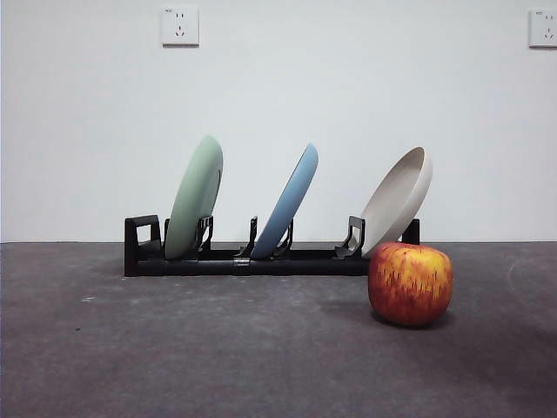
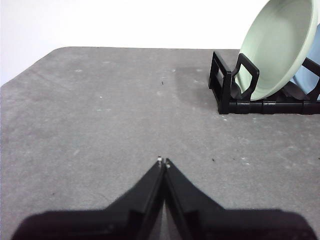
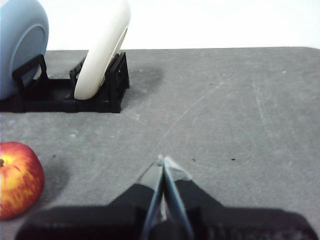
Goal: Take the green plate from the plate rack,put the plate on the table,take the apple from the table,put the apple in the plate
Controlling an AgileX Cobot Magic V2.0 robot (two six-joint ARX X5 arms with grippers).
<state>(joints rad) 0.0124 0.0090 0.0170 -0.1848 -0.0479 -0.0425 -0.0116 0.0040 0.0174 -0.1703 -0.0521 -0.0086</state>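
Observation:
The green plate (image 1: 195,197) leans upright in the leftmost slot of the black plate rack (image 1: 244,259) on the dark grey table (image 1: 174,348). It also shows in the left wrist view (image 2: 280,47), with the rack's end (image 2: 227,85). The red apple (image 1: 410,284) stands on the table in front of the rack's right end, and shows in the right wrist view (image 3: 17,179). My left gripper (image 2: 163,161) is shut and empty, well short of the rack. My right gripper (image 3: 161,160) is shut and empty, beside the apple and apart from it.
A light blue plate (image 1: 287,202) stands in the rack's middle slot and a beige plate (image 1: 399,200) in its right slot; both show in the right wrist view (image 3: 20,45) (image 3: 102,47). A white wall with sockets (image 1: 179,26) rises behind the table.

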